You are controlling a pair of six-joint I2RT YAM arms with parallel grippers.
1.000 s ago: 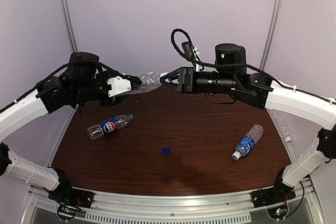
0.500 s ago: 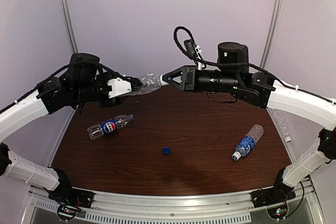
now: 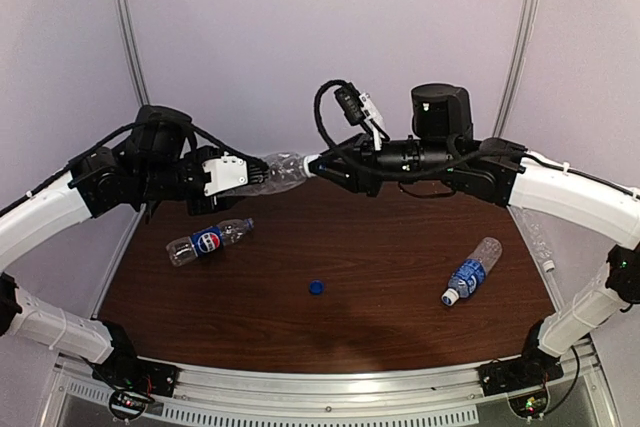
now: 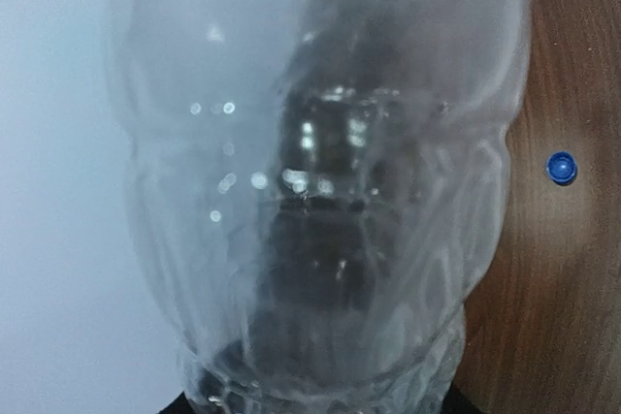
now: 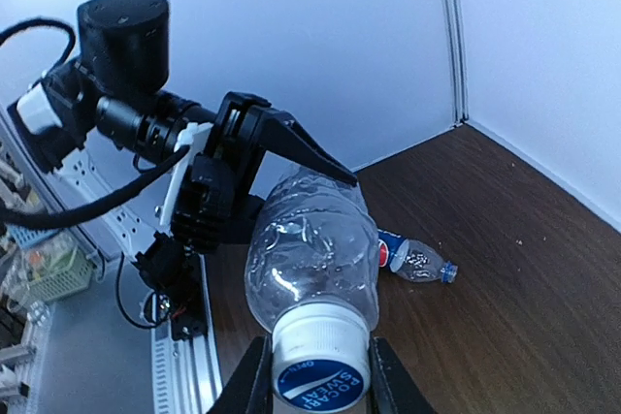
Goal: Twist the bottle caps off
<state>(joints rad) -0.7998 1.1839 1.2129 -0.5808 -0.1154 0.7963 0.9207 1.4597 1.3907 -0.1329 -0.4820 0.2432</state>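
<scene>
The right gripper (image 3: 318,165), jaws just closed, is pinching the round white plastic cap (image 5: 320,364) while the left gripper (image 3: 252,176) is clasping the clear crinkled plastic bottle (image 3: 281,169), readying unscrewing.

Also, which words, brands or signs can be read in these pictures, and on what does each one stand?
"POCARI SWEAT": on top of the white cap of the clear bottle, pinched by the right hand.
Pepsi globe sign, no legible word: label of the left bottle.
Blue label of the right bottle: print too small to read.
Nothing else legible.
</scene>
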